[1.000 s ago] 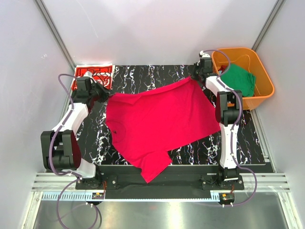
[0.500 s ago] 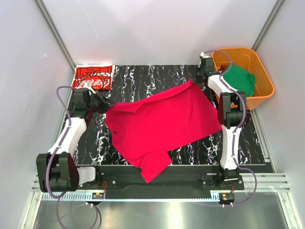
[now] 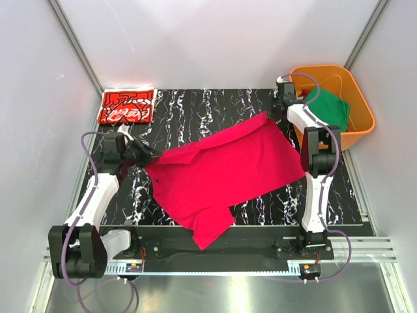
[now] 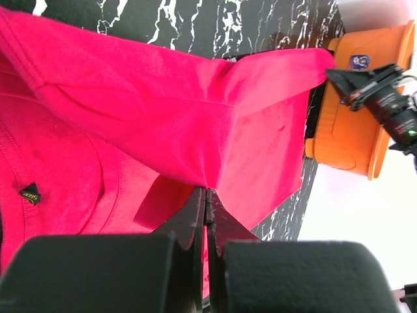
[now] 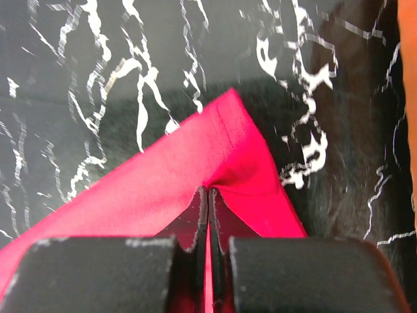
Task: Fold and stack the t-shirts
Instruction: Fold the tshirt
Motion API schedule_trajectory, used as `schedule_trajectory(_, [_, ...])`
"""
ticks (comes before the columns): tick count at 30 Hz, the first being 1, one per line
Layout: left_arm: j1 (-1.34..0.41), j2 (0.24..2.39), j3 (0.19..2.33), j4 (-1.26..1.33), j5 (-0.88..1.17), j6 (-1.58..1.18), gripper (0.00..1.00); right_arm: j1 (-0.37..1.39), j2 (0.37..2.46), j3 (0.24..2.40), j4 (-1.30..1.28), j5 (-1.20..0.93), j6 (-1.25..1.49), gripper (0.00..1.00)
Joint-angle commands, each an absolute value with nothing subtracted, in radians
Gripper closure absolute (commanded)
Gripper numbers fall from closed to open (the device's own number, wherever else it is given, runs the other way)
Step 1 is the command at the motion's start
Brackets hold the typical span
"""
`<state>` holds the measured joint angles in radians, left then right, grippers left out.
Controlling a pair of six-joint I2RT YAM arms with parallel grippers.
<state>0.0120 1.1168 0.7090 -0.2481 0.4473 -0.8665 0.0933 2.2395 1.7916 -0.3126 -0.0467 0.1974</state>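
Top view first: the crimson tee [image 3: 221,169] is spread mostly flat over the middle of the black marbled table [image 3: 195,107], with its near end hanging over the front edge. The left gripper [image 3: 151,156] is pinched on the tee's left edge and the right gripper [image 3: 272,111] has the far right corner. Both look clamped on the cloth, and the edge between them is lifted a bit. The printed tee [image 3: 127,106] sits folded at the far left corner. Its white line print might include lettering, but it's too small to read. The green tee [image 3: 329,107] is bunched in the orange tub [image 3: 361,127] on the right, just beside the right arm.

Left wrist cam: the fingers [image 4: 193,218] are pressed together with a fold of crimson cloth caught between the tips. There's a small black tag [image 4: 29,193] sewn on the tee with yellowish writing that I can't make out. Past the cloth you can see the tub on its side of the frame, with a blue sticker [image 4: 357,62] that's also unreadable. The other gripper is there too, biting the tee's far corner.

Right wrist cam: the fingers [image 5: 223,218] are shut tight on the tee's corner, with the stitched hem running along the edge. The cloth is held just above the marble, and a sliver of orange shows at the right edge of the frame.
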Motion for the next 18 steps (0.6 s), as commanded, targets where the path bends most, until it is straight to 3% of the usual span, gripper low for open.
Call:
schedule_trajectory(1, [0.012, 1.075, 0.693, -0.236, 0.477, -0.888, 1.0, 0.089, 2.189, 1.779, -0.321, -0.061, 0.195, 1.0])
schedule_trajectory(18, [0.011, 1.068, 0.554, -0.216, 0.471, -0.899, 1.0, 0.08, 2.22, 1.795, -0.354, -0.066, 0.193, 1.0])
